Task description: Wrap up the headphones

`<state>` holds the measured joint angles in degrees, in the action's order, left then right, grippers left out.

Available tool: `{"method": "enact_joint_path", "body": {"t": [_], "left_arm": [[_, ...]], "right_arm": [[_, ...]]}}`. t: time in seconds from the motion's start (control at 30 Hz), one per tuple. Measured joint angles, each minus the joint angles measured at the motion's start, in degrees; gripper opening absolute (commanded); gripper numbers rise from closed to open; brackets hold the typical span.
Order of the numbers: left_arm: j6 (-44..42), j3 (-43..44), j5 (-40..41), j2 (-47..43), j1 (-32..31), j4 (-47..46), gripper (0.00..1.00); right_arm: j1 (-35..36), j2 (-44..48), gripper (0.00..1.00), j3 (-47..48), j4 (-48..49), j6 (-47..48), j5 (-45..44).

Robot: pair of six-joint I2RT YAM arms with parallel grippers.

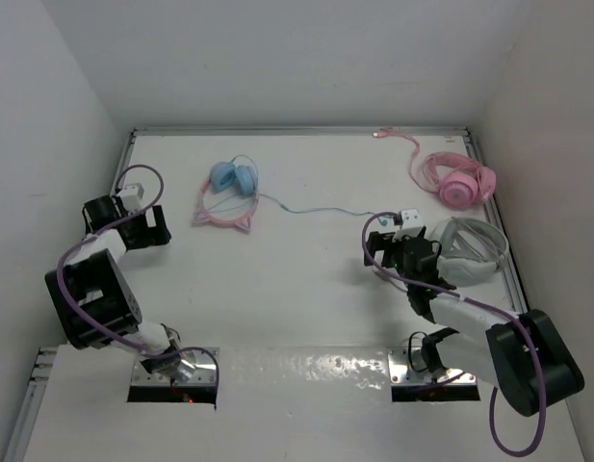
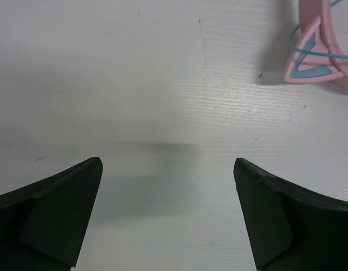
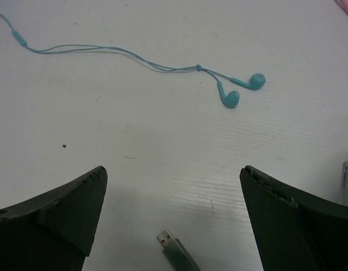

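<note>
Overhead, shows the headphones (image 1: 234,179) lying flat on the worktop (image 1: 306,289), just ahead of the left gripper (image 1: 162,229) and well apart from the right gripper (image 1: 385,243), with a thin cable (image 1: 316,209) trailing from beside the ear cups towards the latter. Shows nothing wrapped yet. Places pink headphones (image 1: 458,181) beyond the right gripper and white-grey headphones (image 1: 475,252) just beside it, both easy to snag or grab by mistake.

From the left wrist, catches only a pink cat ear (image 2: 315,56) of the headband, ahead and to the right of wide-spread fingers (image 2: 55,220) with bare worktop between them. Risks closing on air, or nudging the headband away, if driven straight ahead.

From the right wrist, finds the gripper likewise parted and holding nothing, with teal earbuds (image 3: 241,90) at the cable's end ahead and a USB stick (image 3: 176,255) close in, between the fingers. Cannot settle whether this cable belongs to the headphones. Could pinch the stick instead of the cable, slip off so thin a strand lying flat, or drag the light headset across the worktop by pulling hard.
</note>
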<state>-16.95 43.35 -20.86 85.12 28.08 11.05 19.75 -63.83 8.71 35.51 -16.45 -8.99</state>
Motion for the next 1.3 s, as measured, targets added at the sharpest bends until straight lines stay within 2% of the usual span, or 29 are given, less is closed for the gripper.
{"method": "enact_joint_path", "body": {"t": [0.17, 0.27, 0.37, 0.4, 0.43, 0.57, 0.6, 0.63, 0.67, 0.93, 1.1, 1.3], "left_arm": [[-2.38, 0.09, -1.42, -5.35, 0.17, 0.39, 1.0], [-5.44, 4.94, -7.41, -7.37, 0.81, 4.61, 0.99], [-4.63, 11.1, -7.19, -7.45, -2.08, 5.31, 0.82], [-4.17, 13.05, -4.76, -7.45, -4.94, 5.25, 0.65], [-3.63, 14.78, -1.9, -7.45, -9.42, 4.98, 0.63], [-1.73, 17.53, 7.21, -5.46, -30.05, 4.46, 0.66], [-1.03, 17.57, 8.04, -4.42, -33.14, 5.05, 0.65], [-0.02, 17.46, 8.85, -3.19, -34.93, 6.14, 0.54], [1.25, 17.09, 9.62, -2.29, -35.21, 6.71, 0.49], [15.17, 11.45, 12.33, 3.08, -32.87, 7.34, 0.45], [22.45, 11.34, 13.84, 11.15, -32.89, 5.84, 0.47], [27.71, 11.89, 15.45, 15.15, -32.89, 1.99, 0.47]], "right_arm": [[0.0, -0.74, 0.99, 0.85, -0.24, 0.02, 0.22], [0.0, -0.85, 0.99, 1.73, -1.22, 0.07, 0.26], [0.0, -0.92, 0.99, 2.23, -1.33, 0.07, 0.28], [0.0, -1.07, 0.99, 2.47, -1.44, 0.04, 0.31], [0.0, -1.27, 0.99, 2.93, -1.86, 0.02, 0.48], [0.22, -1.79, 0.99, 5.33, -3.04, -0.5, 1.66], [0.5, -1.81, 0.99, 5.86, -3.04, -0.68, 2.01], [0.92, -1.86, 0.99, 6.29, -3.02, -0.79, 2.27], [1.38, -1.92, 0.99, 6.64, -3.04, -0.87, 2.51], [5.31, -4.9, 0.99, 8.04, -3.89, -0.83, 3.26], [7.32, -5.16, 0.99, 8.9, -5.6, 0.48, 3.23], [8.02, -5.16, 0.99, 9.55, -6.12, 1.77, 3.21]]}}
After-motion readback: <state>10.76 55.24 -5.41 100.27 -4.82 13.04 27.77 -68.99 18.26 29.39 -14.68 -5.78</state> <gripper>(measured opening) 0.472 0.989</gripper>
